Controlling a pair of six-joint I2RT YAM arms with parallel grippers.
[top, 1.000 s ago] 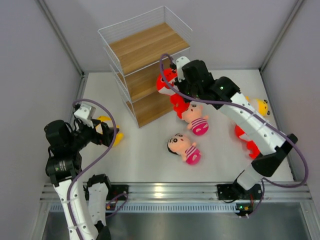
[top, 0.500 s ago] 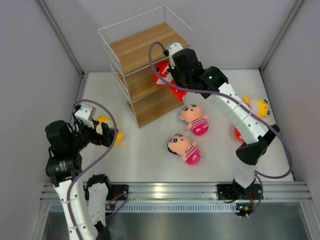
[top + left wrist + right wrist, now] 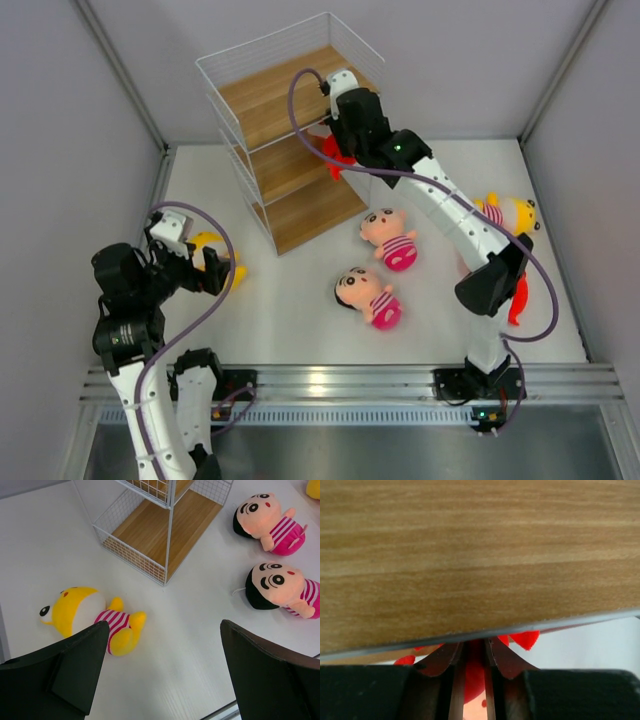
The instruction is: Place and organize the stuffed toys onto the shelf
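A: While the right hand (image 3: 474,652) reaches into the shelf (image 3: 295,90), at eleven o'clock on the surface (image 3: 300,330), what do we see it holding?
B: We see its two fingers only slightly apart, with the red shark (image 3: 332,152) pinched between them at the edge of the middle board. We judge it is kept low so the toy clears the board above.
A: And the left hand (image 3: 164,627)?
B: Wide open, holding nothing. It hangs over a yellow toy (image 3: 80,612) lying at nine o'clock, probably lined up for a pick.
A: The other toys?
B: We find two boy dolls (image 3: 388,238) near the centre, a second yellow toy (image 3: 512,212) at three o'clock, and a second shark (image 3: 517,295) at four o'clock, half hidden by the arm. All lie on the surface.
A: Any writing?
B: We can read none: no brand, label or lettering.
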